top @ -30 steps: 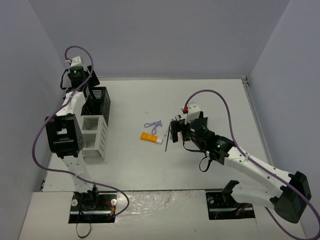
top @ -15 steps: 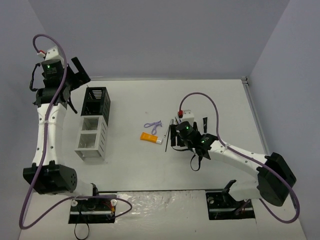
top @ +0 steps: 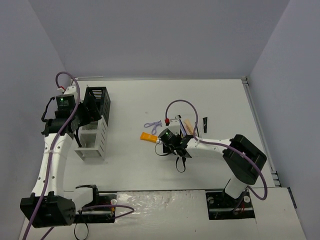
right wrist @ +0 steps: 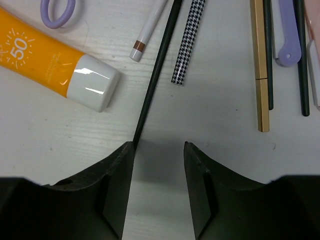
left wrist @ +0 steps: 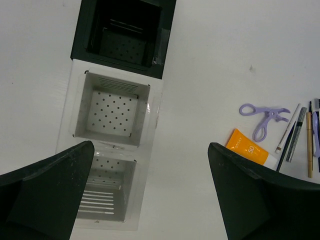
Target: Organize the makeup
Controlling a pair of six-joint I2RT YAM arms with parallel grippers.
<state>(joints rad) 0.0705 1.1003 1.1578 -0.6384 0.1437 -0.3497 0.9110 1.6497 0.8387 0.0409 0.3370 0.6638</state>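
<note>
- The right gripper (right wrist: 159, 148) sits low at the bottom centre of its wrist view. Its jaws are narrowed to a slim gap with bare table (right wrist: 225, 165) between them, and nothing is gripped.
- The black pencil (right wrist: 157, 65) slants down until its end touches the left finger. I judge the jaws are lining up to pinch that end.
- The rest of the makeup lies loose above:
  - the tube (right wrist: 45, 62) and purple tool (right wrist: 57, 7) at upper left
  - the white pencil (right wrist: 150, 27) and checked pencil (right wrist: 190, 40) beside the black one
  - the gold pencil (right wrist: 260, 65) among others at upper right
- In the top view all this is mid-frame, well apart from the rack (top: 95, 120) at left.
- The left gripper (left wrist: 150, 147) hangs over the rack, spread wide and holding nothing, probably waiting.
- Of the rack's three compartments, the middle white one shows only its perforated floor. The lower white one is partly hidden, and the black top one is too dark to tell.
</note>
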